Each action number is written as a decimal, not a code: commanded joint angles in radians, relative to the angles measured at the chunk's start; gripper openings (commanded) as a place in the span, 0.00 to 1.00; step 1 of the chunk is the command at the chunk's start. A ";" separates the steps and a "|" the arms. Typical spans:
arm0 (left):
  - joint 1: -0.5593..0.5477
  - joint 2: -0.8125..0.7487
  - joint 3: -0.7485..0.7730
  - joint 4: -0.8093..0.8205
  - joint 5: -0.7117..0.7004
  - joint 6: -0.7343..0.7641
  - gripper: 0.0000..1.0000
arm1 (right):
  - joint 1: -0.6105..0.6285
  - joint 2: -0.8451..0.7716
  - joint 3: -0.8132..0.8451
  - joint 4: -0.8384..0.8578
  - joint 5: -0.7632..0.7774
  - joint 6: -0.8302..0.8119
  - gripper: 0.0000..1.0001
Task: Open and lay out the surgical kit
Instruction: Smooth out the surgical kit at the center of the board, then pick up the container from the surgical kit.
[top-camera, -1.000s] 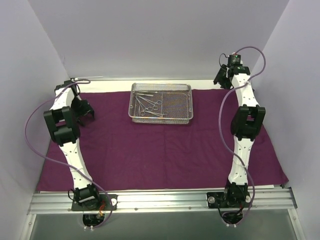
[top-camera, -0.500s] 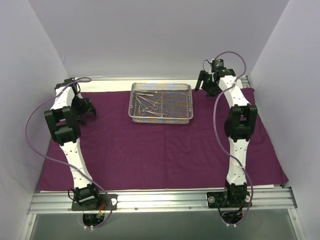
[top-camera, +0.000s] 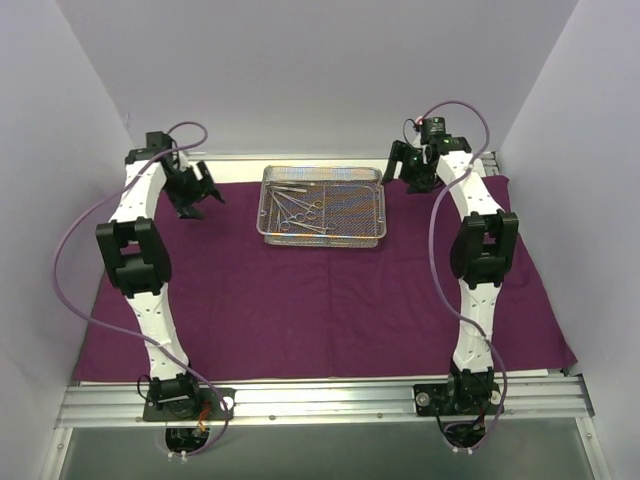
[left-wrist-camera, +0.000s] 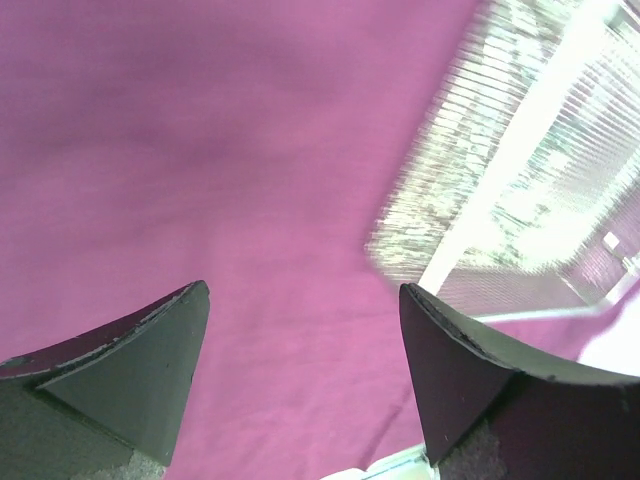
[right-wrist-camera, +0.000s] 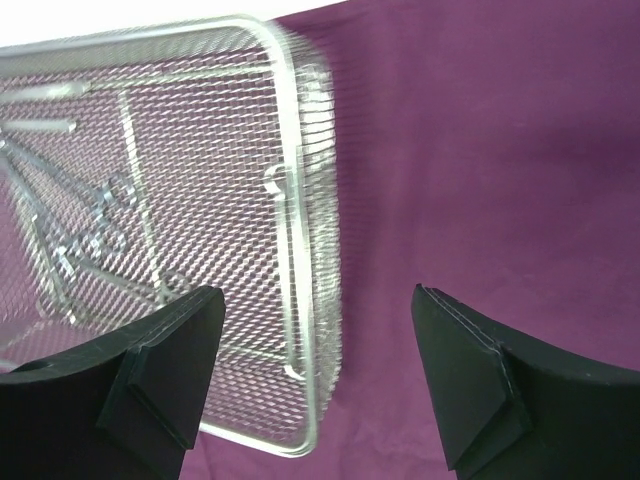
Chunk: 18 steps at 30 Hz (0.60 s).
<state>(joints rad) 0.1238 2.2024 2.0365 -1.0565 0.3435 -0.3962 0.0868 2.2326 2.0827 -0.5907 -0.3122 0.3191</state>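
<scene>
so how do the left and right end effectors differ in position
The left end effector hangs well left of the mesh tray, purple cloth between them; the right end effector is close by the tray's far right corner. Left faces mostly cloth; right faces the tray's wall. Both are open and empty.

Pale walls close in the desk at the back and on both sides, and a light strip of its top shows along the far edge. A grooved metal rail runs across the near edge, with a grey panel below it.
</scene>
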 joint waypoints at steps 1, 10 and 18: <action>-0.079 0.008 0.025 0.095 0.144 -0.033 0.86 | 0.027 -0.028 0.002 -0.015 -0.059 -0.022 0.77; -0.220 0.134 0.207 0.081 0.091 -0.044 0.87 | 0.059 0.055 0.054 -0.052 -0.028 -0.037 0.77; -0.269 0.235 0.304 0.010 0.054 -0.036 0.85 | 0.073 0.104 0.054 -0.052 -0.028 -0.041 0.72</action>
<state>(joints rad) -0.1390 2.4081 2.2887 -1.0077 0.4194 -0.4355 0.1520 2.3257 2.1021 -0.6144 -0.3481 0.2928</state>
